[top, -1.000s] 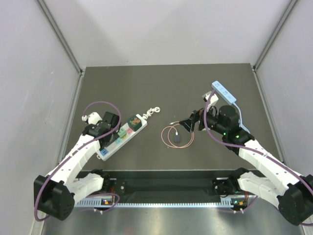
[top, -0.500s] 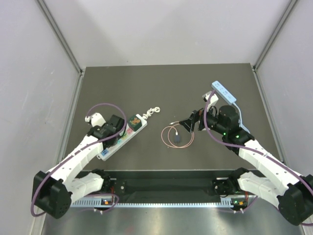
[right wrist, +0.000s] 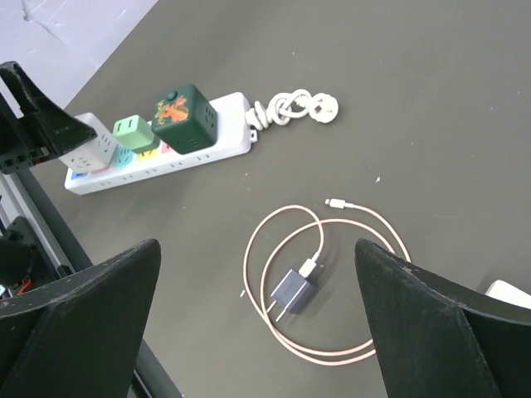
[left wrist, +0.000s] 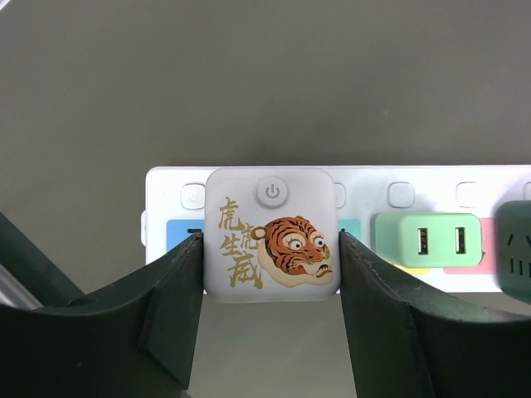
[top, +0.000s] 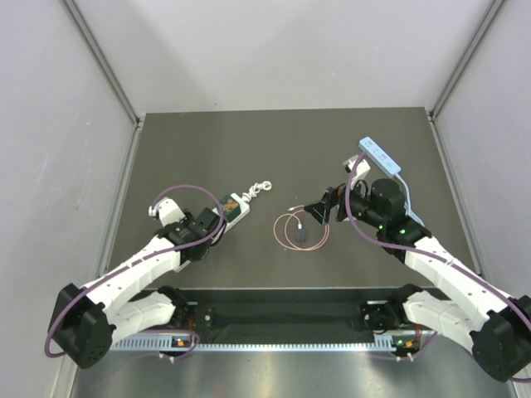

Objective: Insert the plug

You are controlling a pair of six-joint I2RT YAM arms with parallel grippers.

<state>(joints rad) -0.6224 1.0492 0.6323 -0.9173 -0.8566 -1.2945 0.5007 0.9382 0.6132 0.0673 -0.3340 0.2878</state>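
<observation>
Your left arm has turned a little since a moment ago, so it now covers most of the power strip (left wrist: 415, 178). Your right arm has not moved.

The plug (right wrist: 290, 292) lies flat on the tabletop (top: 274, 149), just below your right hand (top: 319, 209). Its pink cable (right wrist: 309, 267) lies in loops by it. Nothing is touching the plug yet. That right hand is spread wide and holds nothing.

The power strip is well off to the side of that hand. Your left hand (top: 207, 224) is pinching the white tiger cube (left wrist: 271, 240) that sits on the strip, one finger on each side. Just beside that hand, along the strip, is a light green adapter (left wrist: 427, 240). Further along is a dark green cube (right wrist: 184, 108).

Here is what I think could go wrong:
- The plug lies flat, so your fingers may grab it crooked. Then the pins will not line up with the holes.
- The looped cable may drag or catch when you lift.
- The strip looks crowded, and I cannot tell which hole is free.
- You are holding the cube, not the strip. A hard push could slide the strip, or a pull could pop the cube out.
- Your two arms could bump each other there.
</observation>
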